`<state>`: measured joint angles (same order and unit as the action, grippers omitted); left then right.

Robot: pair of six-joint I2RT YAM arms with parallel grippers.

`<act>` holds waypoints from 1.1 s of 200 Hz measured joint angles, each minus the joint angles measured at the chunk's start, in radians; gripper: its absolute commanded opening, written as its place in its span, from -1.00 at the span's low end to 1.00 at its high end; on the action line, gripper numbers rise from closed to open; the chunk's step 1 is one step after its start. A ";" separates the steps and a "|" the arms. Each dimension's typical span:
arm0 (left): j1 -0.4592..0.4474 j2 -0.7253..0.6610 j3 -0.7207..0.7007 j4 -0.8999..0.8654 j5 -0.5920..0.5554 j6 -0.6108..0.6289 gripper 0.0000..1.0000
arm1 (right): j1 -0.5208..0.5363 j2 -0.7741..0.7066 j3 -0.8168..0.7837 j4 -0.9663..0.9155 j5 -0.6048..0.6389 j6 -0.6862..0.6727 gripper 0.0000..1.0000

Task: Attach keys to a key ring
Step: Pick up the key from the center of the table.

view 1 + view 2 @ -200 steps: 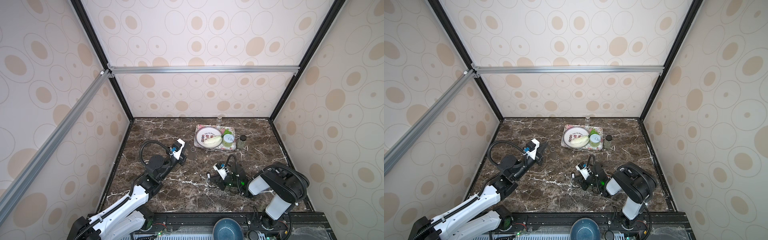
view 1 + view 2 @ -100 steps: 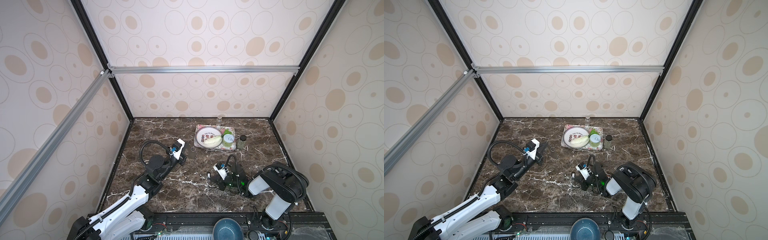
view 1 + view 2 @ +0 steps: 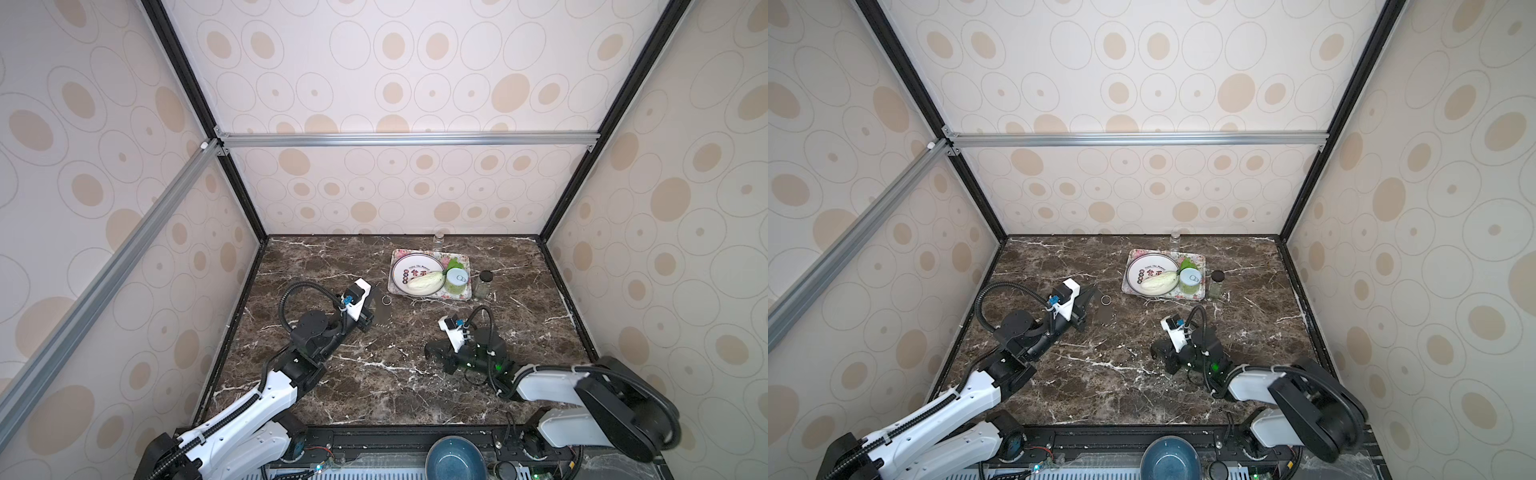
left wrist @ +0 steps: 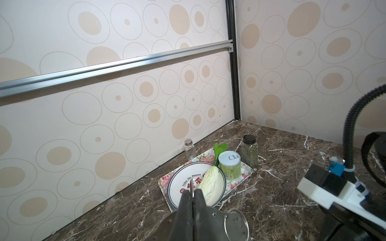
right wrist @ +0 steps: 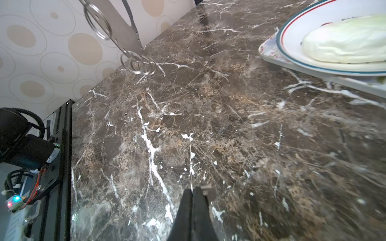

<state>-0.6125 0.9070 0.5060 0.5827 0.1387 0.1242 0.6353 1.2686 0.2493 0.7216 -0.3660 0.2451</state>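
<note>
Marble tabletop [image 3: 374, 395] fills the booth floor, with both arms reaching in low. On the far side a floral tray [image 3: 462, 261] carries a white plate [image 3: 405, 266], a pale cabbage [image 3: 424, 282] and a green can [image 3: 456, 281]; a herb jar [image 3: 484, 283] stands just beside it. Between the tray and the left gripper [image 4: 193, 193] hangs the key ring [image 3: 384, 313], a grey holed plate. Its edge is pinched in that gripper's pressed-together fingers [image 4: 186, 200], and thin wire rings [image 5: 144, 63] dangle off it. The right gripper [image 5: 192, 193] sits well apart over bare marble, fingers pressed together around a thin sliver [image 5: 191, 185] I can't make out.
</note>
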 measured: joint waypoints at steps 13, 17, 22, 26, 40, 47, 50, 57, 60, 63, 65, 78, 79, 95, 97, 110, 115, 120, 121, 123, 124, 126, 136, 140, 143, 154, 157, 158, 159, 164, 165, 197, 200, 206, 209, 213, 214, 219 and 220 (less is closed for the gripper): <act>0.000 -0.002 -0.009 0.009 0.020 0.007 -1.00 | 0.000 -0.126 0.019 -0.119 0.041 0.021 -1.00; 0.000 -0.002 -0.011 0.011 0.024 0.009 -1.00 | 0.000 -0.164 0.027 -0.157 0.055 0.027 -1.00; 0.000 -0.002 -0.014 0.013 0.032 0.012 -1.00 | 0.001 -0.198 0.035 -0.193 0.068 0.034 -1.00; 0.000 -0.003 -0.016 0.016 0.039 0.016 -1.00 | 0.002 -0.253 0.044 -0.235 0.085 0.041 -1.00; 0.000 -0.003 -0.022 0.025 0.064 0.025 -1.00 | 0.003 -0.382 0.079 -0.355 0.134 0.063 -1.00; 0.000 -0.003 -0.023 0.030 0.074 0.029 -1.00 | 0.004 -0.435 0.102 -0.416 0.161 0.073 -1.00; 0.000 -0.003 -0.023 0.031 0.080 0.030 -1.00 | 0.004 -0.451 0.111 -0.435 0.169 0.077 -1.00; 0.000 -0.003 -0.023 0.032 0.089 0.032 -1.00 | 0.004 -0.495 0.145 -0.505 0.204 0.085 -1.00; 0.000 -0.003 -0.023 0.033 0.092 0.033 -1.00 | 0.004 -0.509 0.156 -0.524 0.212 0.086 -1.00; 0.000 -0.004 -0.023 0.034 0.096 0.033 -1.00 | 0.004 -0.520 0.171 -0.547 0.229 0.088 -1.00; 0.000 -0.004 -0.024 0.035 0.100 0.033 -1.00 | 0.004 -0.529 0.183 -0.575 0.239 0.089 -1.00; 0.000 -0.003 -0.024 0.039 0.113 0.034 -1.00 | 0.004 -0.552 0.257 -0.671 0.290 0.085 -1.00; 0.000 -0.003 -0.024 0.039 0.116 0.034 -1.00 | 0.004 -0.552 0.270 -0.686 0.297 0.083 -1.00; 0.000 -0.001 -0.024 0.046 0.139 0.033 -1.00 | 0.004 -0.538 0.364 -0.779 0.345 0.059 -1.00; 0.000 0.000 -0.023 0.047 0.145 0.033 -1.00 | 0.004 -0.534 0.376 -0.791 0.352 0.051 -1.00; 0.000 0.010 -0.023 0.055 0.163 0.034 -1.00 | 0.004 -0.507 0.432 -0.832 0.375 0.020 -1.00; 0.000 0.017 -0.023 0.057 0.174 0.034 -1.00 | 0.004 -0.495 0.444 -0.836 0.381 0.004 -1.00; 0.000 0.024 -0.023 0.058 0.184 0.034 -1.00 | 0.004 -0.488 0.447 -0.832 0.383 -0.011 -1.00; 0.000 0.026 -0.023 0.059 0.187 0.034 -1.00 | 0.004 -0.486 0.446 -0.831 0.385 -0.013 -1.00; 0.000 0.030 -0.023 0.059 0.190 0.034 -1.00 | 0.004 -0.483 0.445 -0.830 0.385 -0.020 -1.00; 0.000 0.031 -0.023 0.059 0.190 0.035 -1.00 | 0.004 -0.482 0.444 -0.829 0.384 -0.021 -1.00; 0.000 0.034 -0.023 0.059 0.196 0.035 -1.00 | 0.004 -0.480 0.441 -0.824 0.385 -0.027 -1.00; 0.000 0.051 -0.023 0.059 0.212 0.040 -1.00 | 0.004 -0.476 0.404 -0.790 0.385 -0.046 -1.00; 0.000 0.059 -0.023 0.058 0.220 0.043 -1.00 | 0.004 -0.476 0.385 -0.777 0.384 -0.050 -1.00; 0.000 0.064 -0.023 0.058 0.226 0.045 -1.00 | 0.004 -0.476 0.369 -0.767 0.384 -0.053 -1.00; 0.000 0.080 -0.022 0.055 0.245 0.052 -1.00 | 0.004 -0.471 0.319 -0.754 0.380 -0.066 -1.00; 0.000 0.084 -0.021 0.052 0.250 0.053 -1.00 | 0.004 -0.468 0.310 -0.755 0.378 -0.068 -1.00; 0.000 0.085 -0.021 0.051 0.251 0.053 -1.00 | 0.004 -0.467 0.306 -0.755 0.378 -0.069 -1.00; 0.000 0.085 -0.021 0.051 0.253 0.054 -1.00 | 0.004 -0.466 0.303 -0.756 0.378 -0.070 -1.00; 0.000 0.091 -0.019 0.048 0.262 0.057 -1.00 | 0.004 -0.461 0.292 -0.756 0.378 -0.071 -1.00; 0.000 0.092 -0.019 0.048 0.264 0.057 -1.00 | 0.004 -0.459 0.288 -0.758 0.378 -0.071 -1.00; -0.001 0.107 -0.009 0.043 0.311 0.077 -1.00 | 0.004 -0.450 0.276 -0.743 0.369 -0.071 -1.00; -0.001 0.107 -0.009 0.043 0.314 0.080 -1.00 | 0.004 -0.451 0.275 -0.739 0.367 -0.071 -1.00; -0.001 0.107 -0.009 0.042 0.322 0.084 -1.00 | 0.004 -0.460 0.270 -0.727 0.365 -0.071 -1.00; -0.001 0.107 -0.009 0.042 0.326 0.087 -1.00 | 0.004 -0.464 0.268 -0.724 0.365 -0.071 -1.00; -0.001 0.107 -0.008 0.040 0.330 0.091 -1.00 | 0.004 -0.470 0.264 -0.719 0.365 -0.071 -1.00; -0.001 0.107 -0.008 0.039 0.332 0.092 -1.00 | 0.004 -0.473 0.262 -0.718 0.365 -0.071 -1.00; -0.002 0.107 -0.008 0.037 0.336 0.095 -1.00 | 0.004 -0.478 0.259 -0.716 0.365 -0.071 -1.00; -0.002 0.107 -0.008 0.037 0.336 0.097 -1.00 | 0.004 -0.481 0.258 -0.716 0.365 -0.071 -1.00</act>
<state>-0.6144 1.0138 0.4984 0.6197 0.4747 0.2207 0.6392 0.7876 0.5072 0.0055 -0.0010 0.1741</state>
